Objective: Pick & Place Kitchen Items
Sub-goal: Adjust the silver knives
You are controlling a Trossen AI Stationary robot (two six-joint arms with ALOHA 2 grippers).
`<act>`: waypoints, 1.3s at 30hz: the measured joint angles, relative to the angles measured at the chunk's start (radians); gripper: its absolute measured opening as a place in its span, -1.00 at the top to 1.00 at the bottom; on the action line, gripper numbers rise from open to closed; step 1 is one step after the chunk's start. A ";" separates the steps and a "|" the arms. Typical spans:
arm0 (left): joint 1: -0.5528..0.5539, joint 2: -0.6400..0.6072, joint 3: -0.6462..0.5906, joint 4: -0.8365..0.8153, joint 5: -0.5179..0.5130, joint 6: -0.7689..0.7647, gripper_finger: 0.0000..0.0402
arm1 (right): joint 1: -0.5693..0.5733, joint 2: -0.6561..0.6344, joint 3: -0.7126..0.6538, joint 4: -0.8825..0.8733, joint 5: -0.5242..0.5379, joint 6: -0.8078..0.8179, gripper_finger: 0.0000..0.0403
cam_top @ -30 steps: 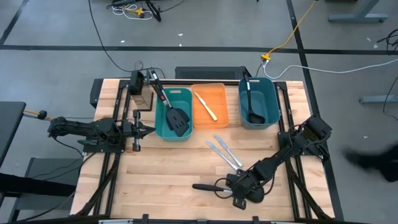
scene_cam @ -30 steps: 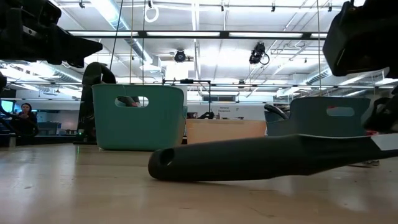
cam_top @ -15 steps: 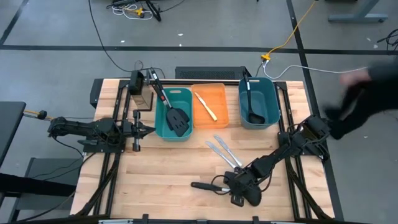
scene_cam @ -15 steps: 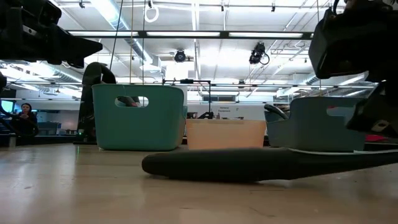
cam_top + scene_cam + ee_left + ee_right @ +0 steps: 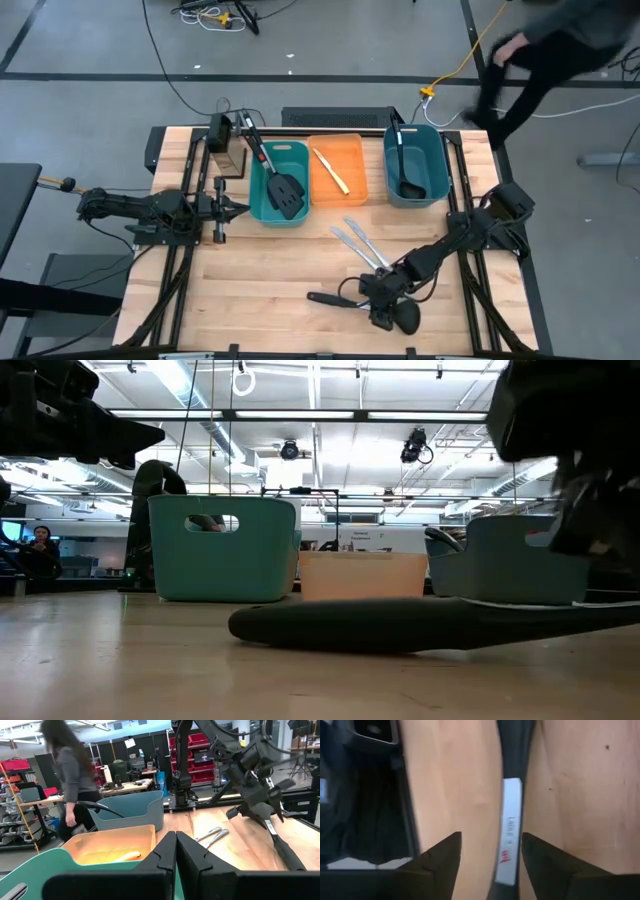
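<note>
Since a second ago the right gripper (image 5: 383, 297) has spread its fingers and let the ladle (image 5: 345, 299) settle flat on the near table (image 5: 260, 270). Its handle lies between the open fingers (image 5: 440, 865), apparently untouched. This looks like a release or re-grip; next, close squarely on the handle and lift. The left gripper (image 5: 175, 852), fingers pressed together, waits at the left.
</note>
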State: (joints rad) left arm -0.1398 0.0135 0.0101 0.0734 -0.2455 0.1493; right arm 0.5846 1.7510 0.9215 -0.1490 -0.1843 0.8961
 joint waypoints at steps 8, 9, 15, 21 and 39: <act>0.000 0.000 0.000 0.000 0.000 0.000 0.92 | -0.018 -0.113 0.001 0.001 0.273 -0.091 0.02; 0.000 0.000 0.000 0.000 0.000 0.000 0.92 | -0.030 -0.124 0.001 -0.001 0.301 -0.101 0.08; 0.000 0.000 0.000 0.000 0.000 0.000 0.92 | -0.141 -0.125 0.002 -0.064 0.367 -0.135 0.75; 0.000 0.000 0.000 -0.003 0.000 0.000 0.92 | -0.246 -0.097 0.001 -0.089 0.446 -0.274 0.87; 0.000 0.000 0.000 -0.008 0.000 0.005 0.92 | -0.366 -0.041 0.001 -0.146 0.528 -0.355 0.98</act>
State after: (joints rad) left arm -0.1396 0.0139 0.0101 0.0659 -0.2459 0.1543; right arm 0.2181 1.7103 0.9226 -0.2954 0.3437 0.5412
